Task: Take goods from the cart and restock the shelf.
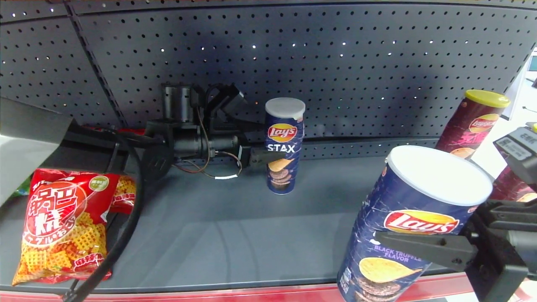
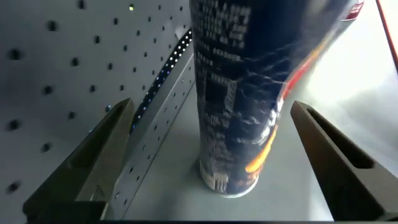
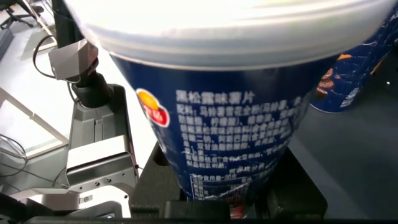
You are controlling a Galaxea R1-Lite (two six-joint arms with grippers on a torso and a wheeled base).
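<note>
on the grey shelf (image 1: 218,235), near its back edge: rear can (image 1: 285,144), blue, white-lidded, upright, just in front of the pegboard (image 1: 335,63). around it, left gripper (image 2: 211,111), spread wide, 1 finger on each side, a gap between each finger and the can wall, nothing grasped. behind it, left arm (image 1: 188,140), laid along the back of the shelf from the left.

at the front right corner: held can (image 1: 409,222), same blue, white-lidded, tilted, lower end over the red lip (image 1: 251,293) of the shelf's front edge. clamped on its middle, right gripper (image 1: 436,247), 1 dark finger across the label, closed tight on the can.

far left, by the front edge: red bag (image 1: 63,226) of snacks, lying flat, a black cable (image 1: 130,218) curving past its right side. on the right, beyond the held can: 2 maroon cans (image 1: 476,119), 1 yellow-lidded and tilted, the other mostly hidden behind the right arm (image 1: 503,247).

open room: a broad bare strip of shelf floor between bag and held can, running back to the rear can, plus more bare floor from that can rightward to the maroon pair.
</note>
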